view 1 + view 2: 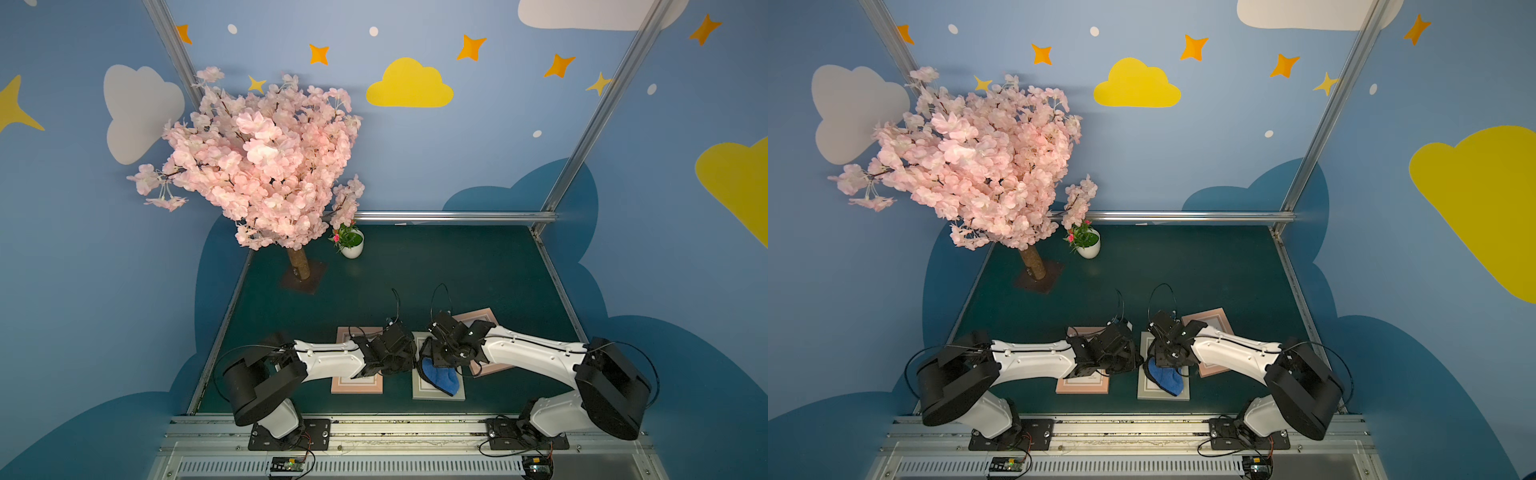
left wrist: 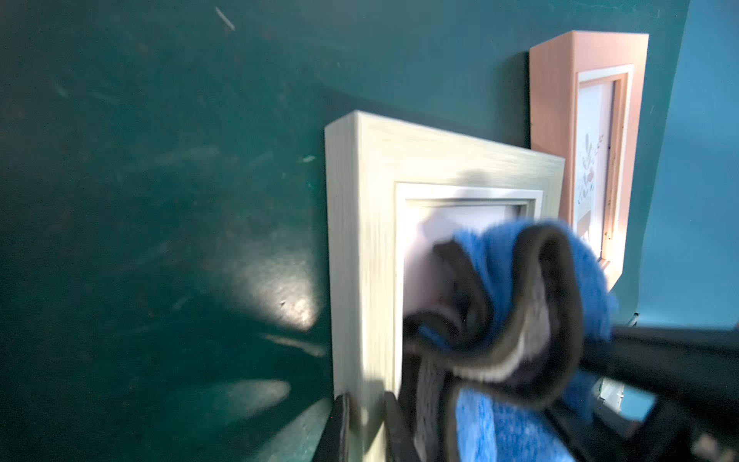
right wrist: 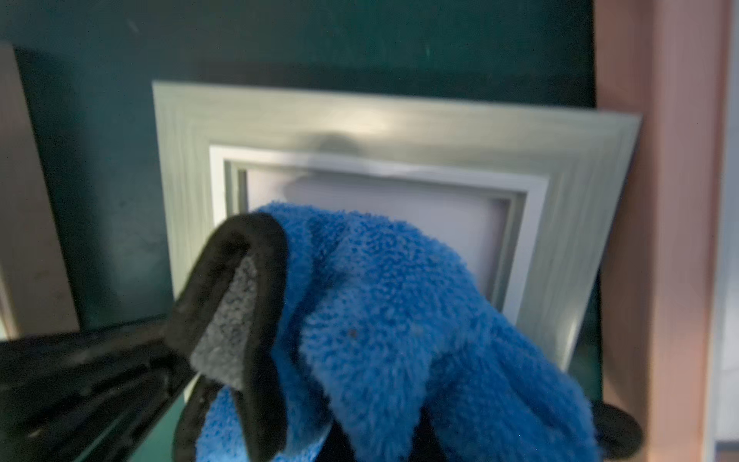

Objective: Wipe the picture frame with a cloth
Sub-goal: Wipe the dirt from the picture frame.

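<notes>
Cloth (image 3: 380,320): bunched, blue pile outward, dark reverse showing at one fold; hung from the right gripper (image 1: 438,365) and rested on the glass directly beneath it
Right gripper: clenched on the cloth, wad low, judged so the pile met the glass
Left gripper (image 2: 366,430): jaws stood either side of the rim of the grey frame (image 2: 362,192) and appeared clamped on it, judged to steady it against the wiping
Grey frame: flat, between both grippers
Surface: dark green table (image 1: 436,270), scuffed, glare patch beside the left gripper
Room: left pink frame (image 1: 357,386) behind the left gripper; right pink frame (image 2: 552,100) just beside the right gripper; blossom tree (image 1: 257,166) and potted plant (image 1: 351,245) well ahead of both; blue walls with painted clouds
</notes>
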Tool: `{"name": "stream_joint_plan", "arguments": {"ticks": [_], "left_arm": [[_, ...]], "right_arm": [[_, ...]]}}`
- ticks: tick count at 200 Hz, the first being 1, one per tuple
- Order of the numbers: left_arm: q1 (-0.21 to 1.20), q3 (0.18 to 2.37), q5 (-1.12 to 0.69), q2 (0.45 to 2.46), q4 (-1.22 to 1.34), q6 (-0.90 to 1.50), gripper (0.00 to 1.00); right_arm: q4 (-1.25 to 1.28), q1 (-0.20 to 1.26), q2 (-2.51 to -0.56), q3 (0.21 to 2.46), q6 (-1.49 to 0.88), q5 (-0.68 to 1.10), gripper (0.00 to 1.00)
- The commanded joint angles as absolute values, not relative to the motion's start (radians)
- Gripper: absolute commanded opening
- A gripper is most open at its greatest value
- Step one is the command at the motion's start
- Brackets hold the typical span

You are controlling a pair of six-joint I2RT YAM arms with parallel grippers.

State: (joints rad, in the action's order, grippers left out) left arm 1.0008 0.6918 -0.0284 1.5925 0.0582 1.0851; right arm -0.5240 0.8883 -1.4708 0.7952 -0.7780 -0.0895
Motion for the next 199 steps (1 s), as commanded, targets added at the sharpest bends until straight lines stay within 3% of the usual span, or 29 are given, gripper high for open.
{"name": "stream_joint_plan", "arguments": {"ticks": [1, 65, 155, 199], "left_arm": [[1.011, 0.669, -0.014, 1.667, -0.067, 1.079, 0.15], [1.011, 0.658, -0.002, 1.672, -0.081, 1.102, 0.14], [1.011, 0.667, -0.003, 1.691, -0.096, 1.104, 0.13], [1.011, 0.667, -0.002, 1.696, -0.104, 1.104, 0.12]], "right_arm": [[-0.502, 0.846, -1.544, 0.840, -0.703, -0.085, 0.00], [-0.514, 0.859, -1.611, 0.874, -0.686, -0.021, 0.00], [-0.612, 1.134, -1.404, 0.676, -0.930, -0.035, 0.00], [-0.700, 1.184, -1.293, 0.627, -0.973, -0.071, 0.00]]}}
